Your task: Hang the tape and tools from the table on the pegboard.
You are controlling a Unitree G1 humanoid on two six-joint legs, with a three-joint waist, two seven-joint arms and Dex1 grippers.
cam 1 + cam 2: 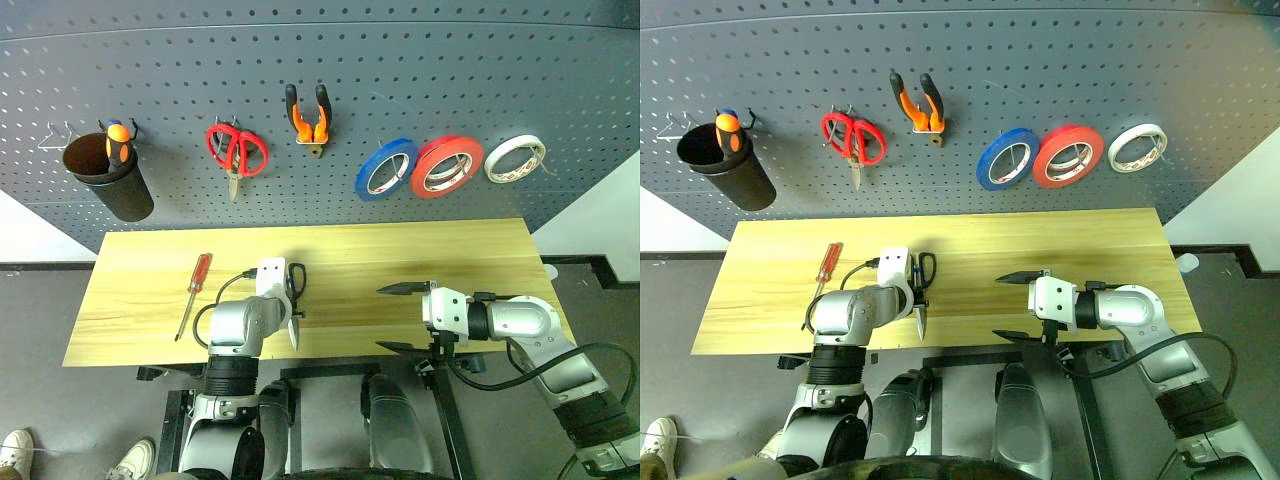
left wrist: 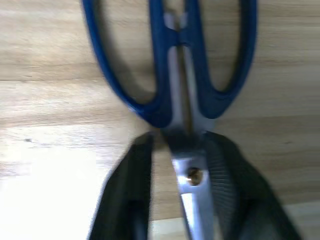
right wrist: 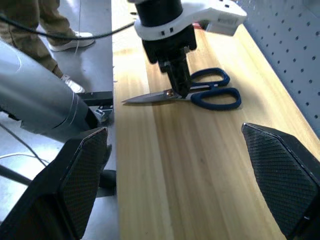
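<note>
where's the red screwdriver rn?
The red screwdriver lies flat on the table's left part, left of the left gripper and the scissors, below the black cup.

A: What do I log for the tape? I see the red-orange roll point(image 1: 447, 166) hung on the pegboard point(image 1: 330, 60), between a blue and a white roll.

B: Yes. The orange-and-black pliers point(image 1: 308, 118) hang there too, handles up.

A: And on the table point(image 1: 400, 255)?

B: I've got the red-handled screwdriver point(image 1: 193, 293) lying flat near the left end, tip toward the front edge. The blue-handled scissors point(image 3: 200, 92) lie flat, closed, by the front edge, blade tips pointing off it.
</note>
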